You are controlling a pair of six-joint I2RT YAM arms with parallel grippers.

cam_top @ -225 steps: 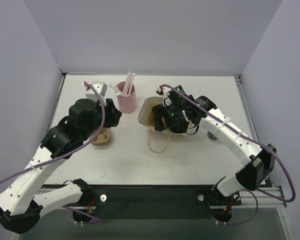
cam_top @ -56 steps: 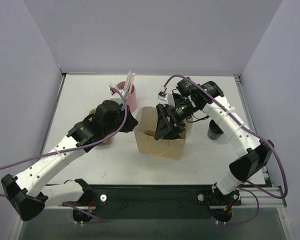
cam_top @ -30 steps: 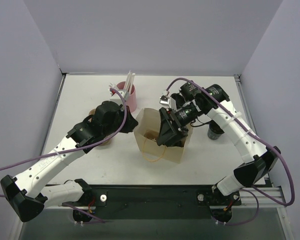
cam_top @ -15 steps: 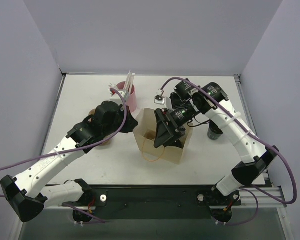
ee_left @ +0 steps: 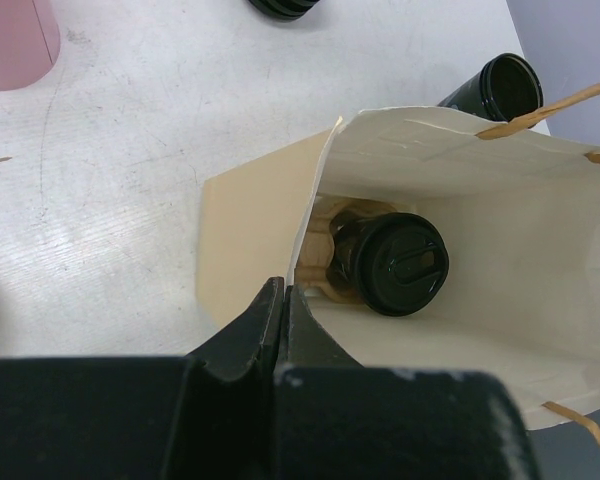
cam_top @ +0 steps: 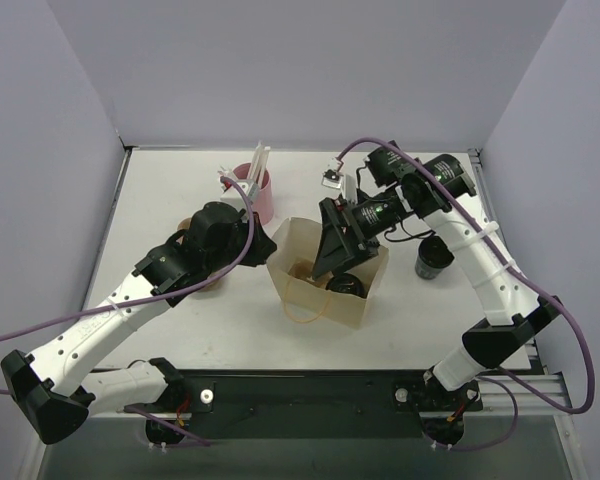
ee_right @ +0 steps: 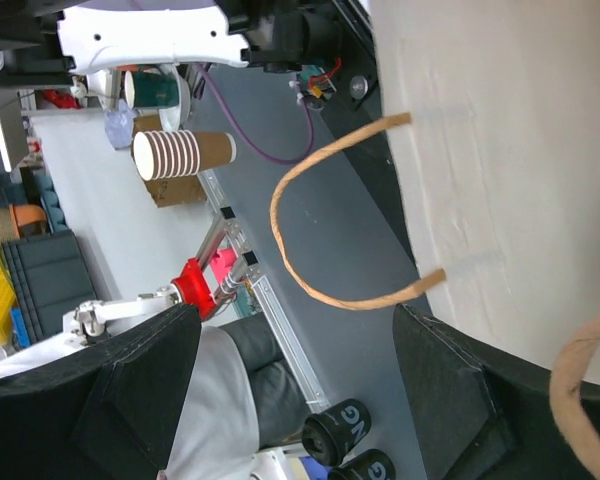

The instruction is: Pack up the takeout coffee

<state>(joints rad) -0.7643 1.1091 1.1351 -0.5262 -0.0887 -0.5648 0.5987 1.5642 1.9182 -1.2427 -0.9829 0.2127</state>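
A cream paper bag [cam_top: 315,297] stands open in the middle of the table. A coffee cup with a black lid [cam_top: 346,285] stands inside it. The left wrist view shows this cup [ee_left: 400,265] beside a brown cardboard insert [ee_left: 327,262]. My left gripper [cam_top: 269,244] is shut on the bag's left rim [ee_left: 302,240], pinching the paper [ee_left: 283,296]. My right gripper [cam_top: 327,266] hangs open just above the bag's mouth, holding nothing. Between its black fingers [ee_right: 140,385] the right wrist view shows the bag's outer wall [ee_right: 520,130] and a twine handle [ee_right: 325,270].
A second black cup [cam_top: 433,257] stands on the table right of the bag, also seen as the open-topped black cup [ee_left: 500,85]. A pink cup with straws [cam_top: 252,195] stands behind the left gripper. A brown round piece [cam_top: 206,279] lies under the left arm.
My right gripper has lifted up out of the bag, still open, and hangs above it. The cup stays inside. The left gripper keeps its pinch.
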